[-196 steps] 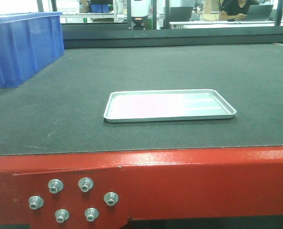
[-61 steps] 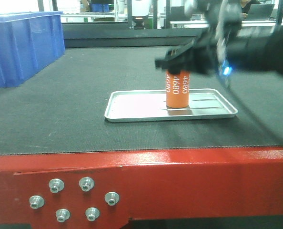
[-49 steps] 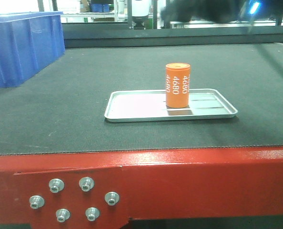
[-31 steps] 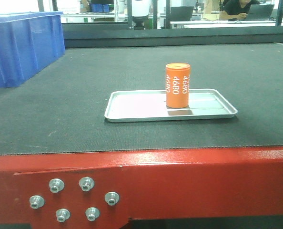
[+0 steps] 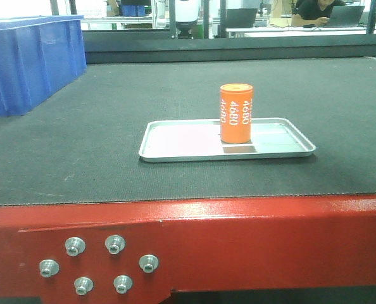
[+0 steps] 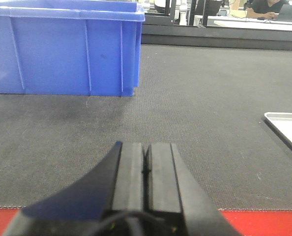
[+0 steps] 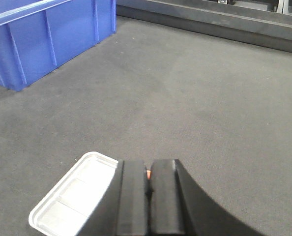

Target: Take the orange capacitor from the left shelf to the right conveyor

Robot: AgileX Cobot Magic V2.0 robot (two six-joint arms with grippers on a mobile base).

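The orange capacitor (image 5: 236,114) stands upright, unheld, on a shallow silver tray (image 5: 175,142) that lies on the right conveyor's dark belt (image 5: 99,114), behind its red bolted frame (image 5: 251,234). Neither gripper shows in the front view. My right gripper (image 7: 149,166) hovers above the tray (image 7: 70,199) with its jaws together; only a sliver of the orange capacitor (image 7: 148,173) shows past its tips. In the left wrist view my left gripper (image 6: 147,147) is shut and empty, low over the belt near the red edge. The left shelf is out of view.
A big blue plastic bin (image 5: 30,60) sits on the belt at the far left, also the bin (image 6: 62,49) straight ahead of the left gripper. The tray's corner (image 6: 288,130) lies to that gripper's right. A dark rail (image 5: 238,47) bounds the belt's far side.
The tray was empty at first. Later the right gripper stood at the capacitor on the tray; it has since let go and risen out of the front view. The capacitor stayed put.
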